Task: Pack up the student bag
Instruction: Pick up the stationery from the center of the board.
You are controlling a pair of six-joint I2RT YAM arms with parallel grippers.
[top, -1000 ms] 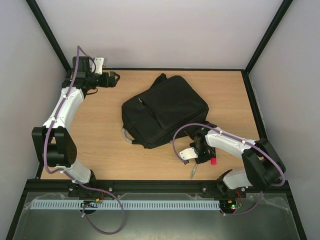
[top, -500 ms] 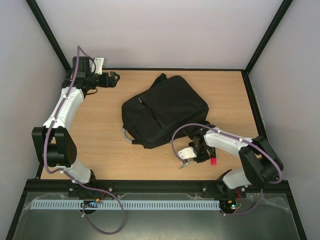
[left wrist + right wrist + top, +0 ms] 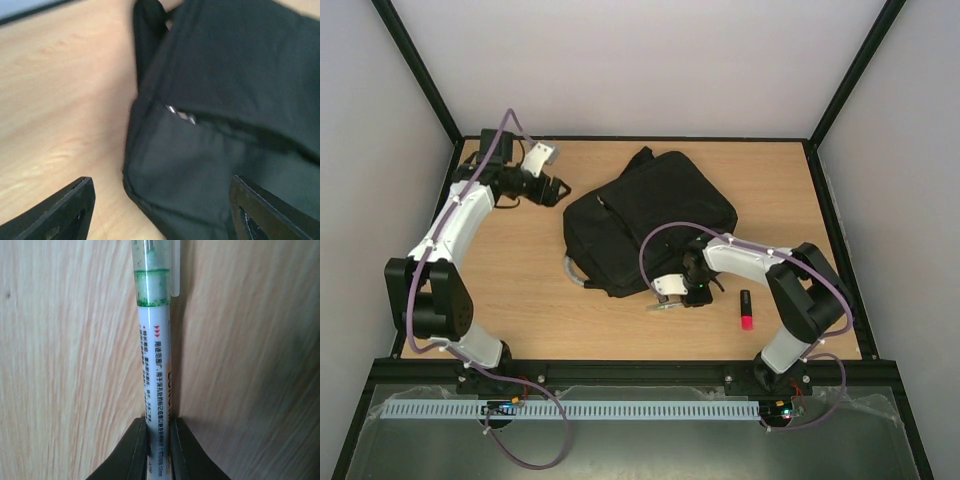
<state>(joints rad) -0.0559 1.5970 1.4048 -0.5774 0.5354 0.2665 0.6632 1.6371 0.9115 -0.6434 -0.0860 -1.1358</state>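
Observation:
The student bag [image 3: 650, 225] is a large black backpack lying flat in the middle of the table; its dark fabric and a zip pull fill the left wrist view [image 3: 225, 100]. My left gripper [image 3: 563, 190] hovers at the bag's left edge, open, with the bag's corner still beyond its spread fingers [image 3: 160, 200] and nothing gripped. My right gripper [image 3: 688, 296] sits just off the bag's near edge, shut on a white pen [image 3: 157, 365] with green ink and printed text. The pen [image 3: 665, 305] sticks out over the wooden table.
A marker with a red cap [image 3: 745, 310] lies on the table to the right of my right gripper. The bag's grey-white loop handle [image 3: 572, 272] curls out at its near left corner. Black frame rails border the table.
My left arm has swung from the back left corner over to the bag's left edge. My right gripper has closed on the pen and carried it left, away from the red-capped marker.

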